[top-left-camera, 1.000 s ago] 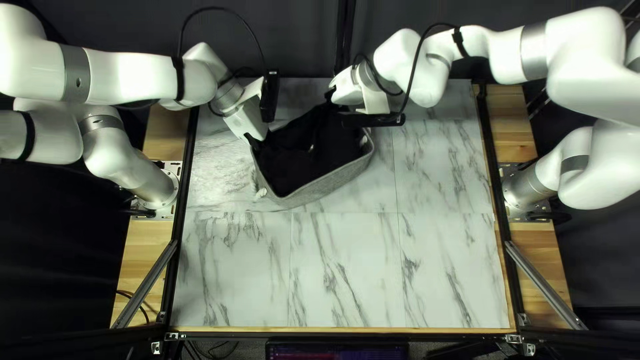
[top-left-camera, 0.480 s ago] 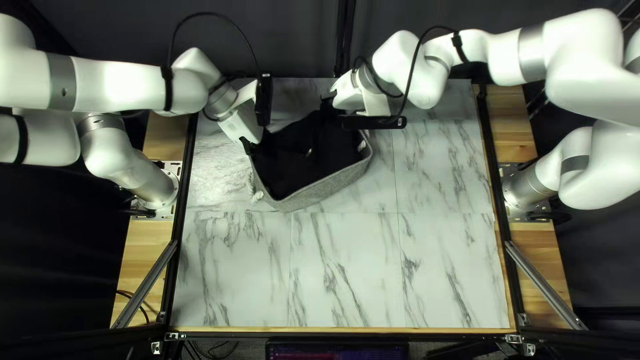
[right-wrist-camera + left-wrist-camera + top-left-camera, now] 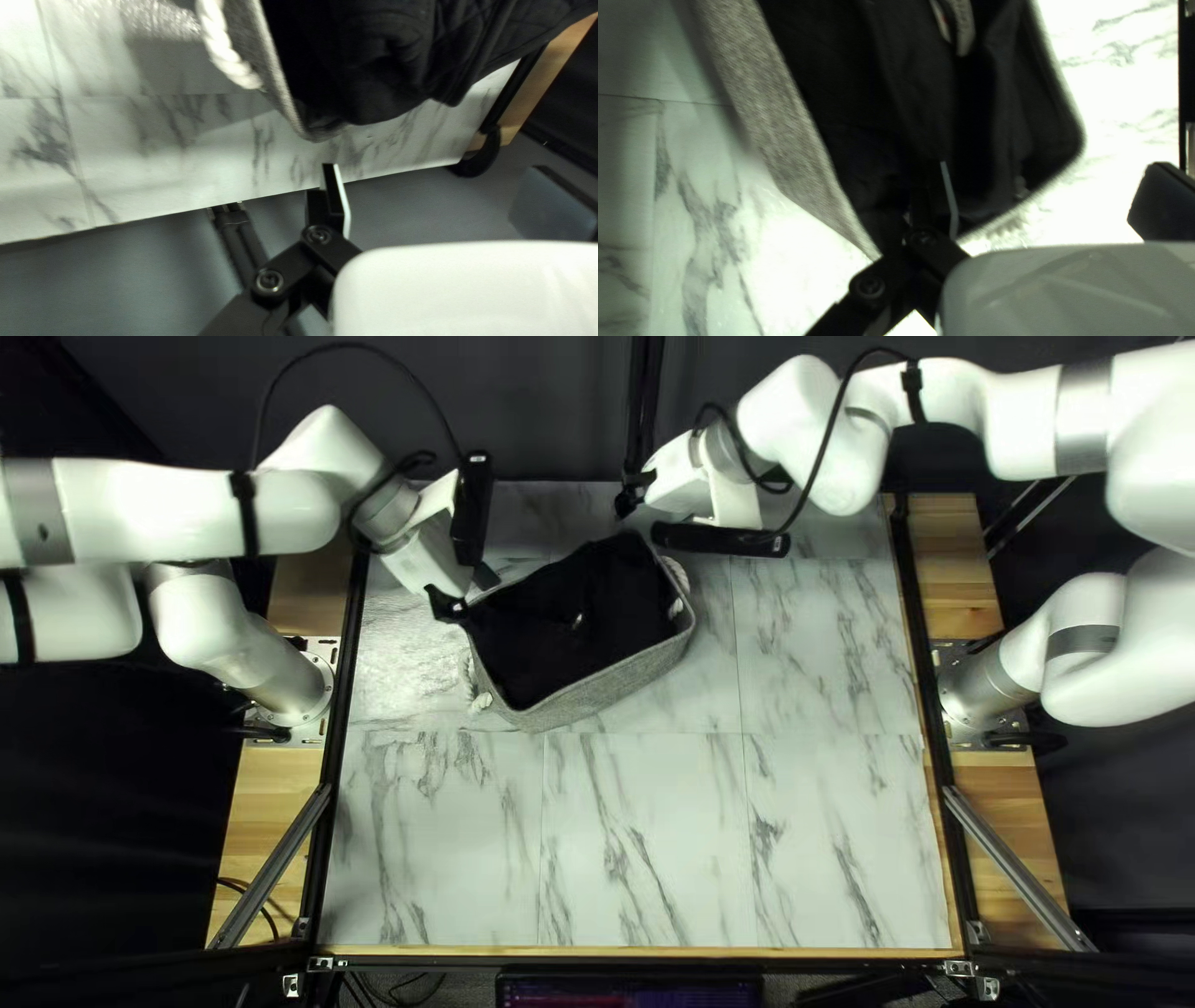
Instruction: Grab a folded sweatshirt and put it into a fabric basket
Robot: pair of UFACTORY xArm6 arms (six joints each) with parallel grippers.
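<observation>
Right now, both of my end effectors are wide open and grip nothing. The left one (image 3: 466,591) leans down by a corner of the basket (image 3: 613,690); I can't tell if it touches. The right one (image 3: 629,499) is past the basket's other end, near the bench's (image 3: 822,834) far edge, with its arm bent and reaching in from the right. The black sweatshirt (image 3: 560,629) is in the basket.

Black sweatshirt (image 3: 548,629) down inside grey fabric basket (image 3: 610,688), basket askew on marble-pattern table (image 3: 822,834). White rope handles (image 3: 481,700) at basket's ends. Left gripper (image 3: 456,600) at basket's left corner, contact unclear. Right gripper (image 3: 630,499) beyond far corner, apart from sweatshirt.
</observation>
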